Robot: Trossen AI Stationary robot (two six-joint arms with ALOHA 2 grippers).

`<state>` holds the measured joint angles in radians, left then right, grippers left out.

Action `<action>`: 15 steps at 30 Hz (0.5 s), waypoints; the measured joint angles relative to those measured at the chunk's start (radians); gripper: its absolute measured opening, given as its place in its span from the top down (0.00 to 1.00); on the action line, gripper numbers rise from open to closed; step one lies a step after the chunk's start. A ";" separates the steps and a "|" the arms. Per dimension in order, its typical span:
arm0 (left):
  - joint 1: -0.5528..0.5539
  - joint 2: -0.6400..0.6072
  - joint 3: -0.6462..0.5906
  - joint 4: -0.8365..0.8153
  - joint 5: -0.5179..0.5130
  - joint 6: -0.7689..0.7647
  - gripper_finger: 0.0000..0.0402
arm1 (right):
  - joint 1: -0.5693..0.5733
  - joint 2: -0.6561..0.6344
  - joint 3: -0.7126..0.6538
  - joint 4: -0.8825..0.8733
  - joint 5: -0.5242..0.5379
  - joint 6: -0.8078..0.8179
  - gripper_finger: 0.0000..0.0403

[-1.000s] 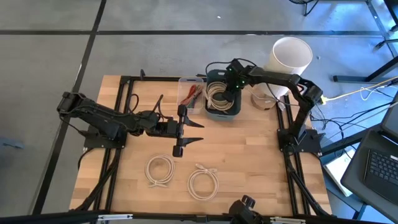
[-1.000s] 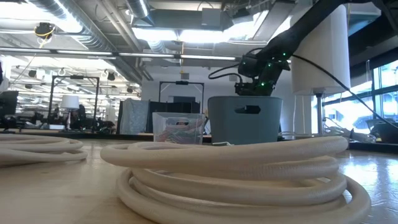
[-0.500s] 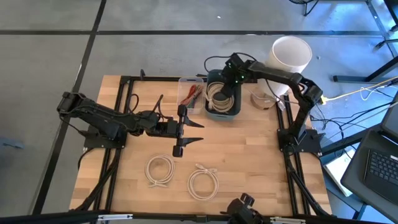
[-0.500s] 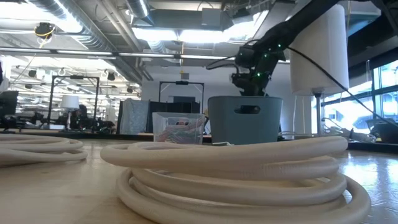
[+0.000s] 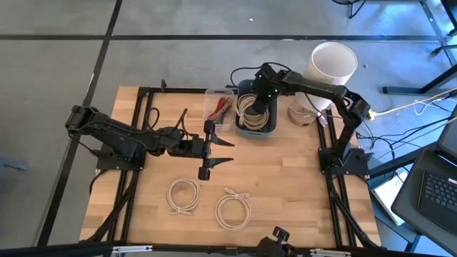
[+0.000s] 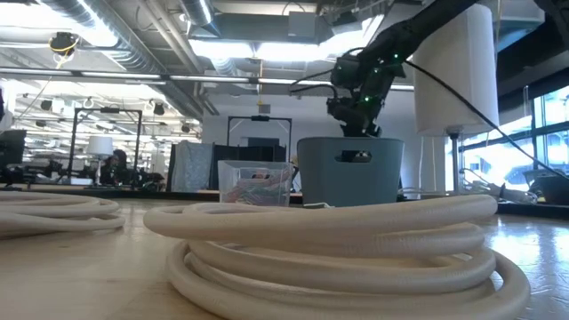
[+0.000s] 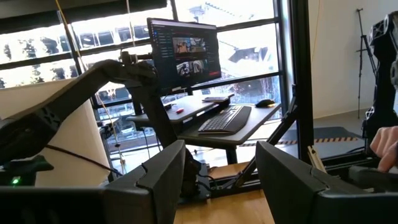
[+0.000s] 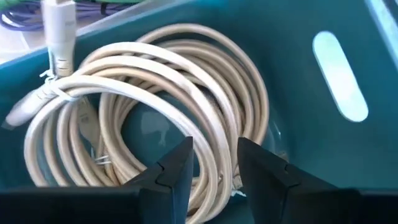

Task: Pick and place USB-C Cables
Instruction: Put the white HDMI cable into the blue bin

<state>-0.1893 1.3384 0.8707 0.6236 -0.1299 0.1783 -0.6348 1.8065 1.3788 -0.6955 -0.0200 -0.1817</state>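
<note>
The right tool (image 5: 255, 101), fingers (image 8: 171, 167) slightly spread and empty, hangs above coils (image 8: 143, 112) in the bin (image 5: 257, 127). The left tool (image 5: 213, 150) waits spread.

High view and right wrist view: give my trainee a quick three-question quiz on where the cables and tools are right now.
1. True or false: the right tool is over the teal bin.
2. How many cream coils lie loose on the bare table near its front edge? A) one B) two C) four
3. Fill in: the coiled cable in the right wrist view lies inside the ____.

Key: 1 true. 2 B; the second coil lies beside the first. 3 bin. The left tool waits, open, mid-table.
</note>
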 joint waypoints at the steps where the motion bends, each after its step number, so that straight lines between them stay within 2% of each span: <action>1: 0.000 0.000 0.000 0.000 0.000 0.000 0.52 | 0.007 -0.006 0.000 -0.002 0.002 -0.005 0.68; 8: 0.000 0.000 0.000 0.000 0.000 0.000 0.52 | 0.064 -0.125 0.000 -0.018 0.047 -0.005 0.68; 15: 0.000 0.000 0.000 0.000 0.000 0.000 0.52 | 0.166 -0.361 0.000 -0.154 0.057 0.062 0.68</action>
<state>-0.1890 1.3384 0.8707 0.6238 -0.1299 0.1783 -0.4692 1.4454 1.3792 -0.8494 0.0370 -0.1201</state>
